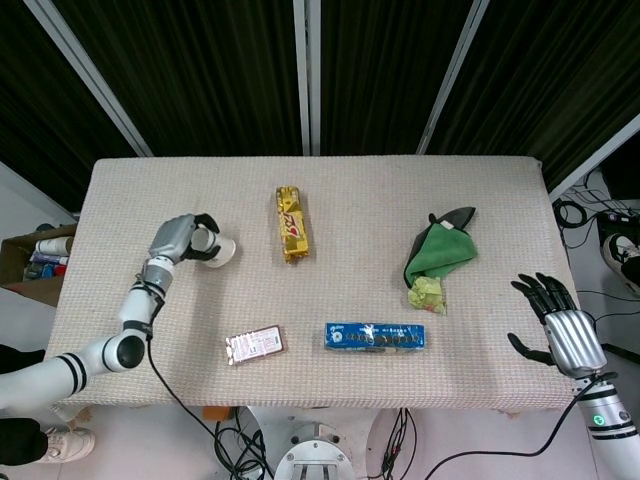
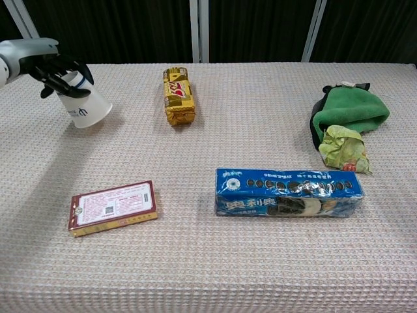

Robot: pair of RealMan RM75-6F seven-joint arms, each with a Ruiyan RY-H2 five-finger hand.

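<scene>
White paper cup [image 2: 85, 104] sits tilted in the grip of the left hand [image 1: 177, 238] near the counter's [image 1: 350, 200] left side, the dark fingers [image 2: 62, 78] wrapped around its upper part. Just to its right lies a gold snack bar [image 1: 291, 223]; a small red box [image 2: 112, 207] and a blue cookie pack [image 2: 288, 192] rest nearer the front edge. The right hand [image 1: 562, 327] hovers over the counter's right front corner, fingers spread, holding nothing.
</scene>
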